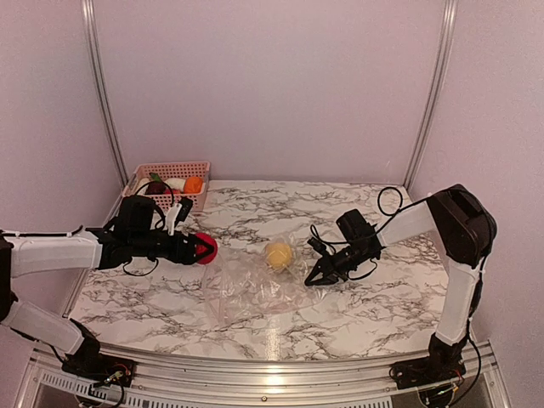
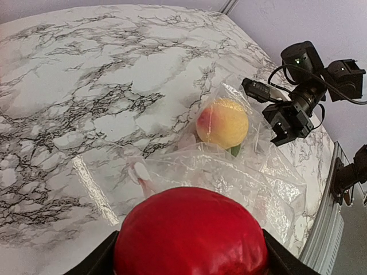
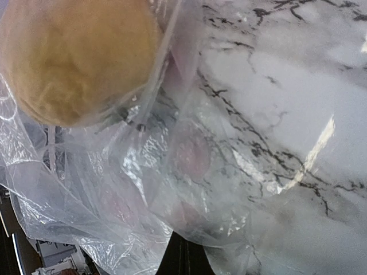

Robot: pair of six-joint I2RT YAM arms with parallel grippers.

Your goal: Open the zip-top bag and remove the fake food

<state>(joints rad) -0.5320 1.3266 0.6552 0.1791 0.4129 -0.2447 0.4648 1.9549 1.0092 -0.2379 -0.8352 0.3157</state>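
The clear, crinkly plastic zip-top bag (image 1: 255, 291) lies flat and rumpled around the middle of the white marble-patterned worktop (image 1: 387, 316), a little toward the near edge. Inside it, at its far right part, sits a round yellow toy fruit with an orange blush (image 2: 222, 122), seen through the plastic.

The right claw (image 1: 319, 276) is down at the bag's right edge, just beside that fruit. The film is bunched up against it and over its camera, and its fingers are shut, most likely pinching the bag.

To the left of the bag, off the plastic, the left claw (image 1: 201, 248) grips a glossy red toy fruit (image 2: 189, 229) between its two black fingers, above the worktop.

At the far left corner stands a pink slotted plastic basket (image 1: 170, 167) holding orange, white and dark toy pieces.
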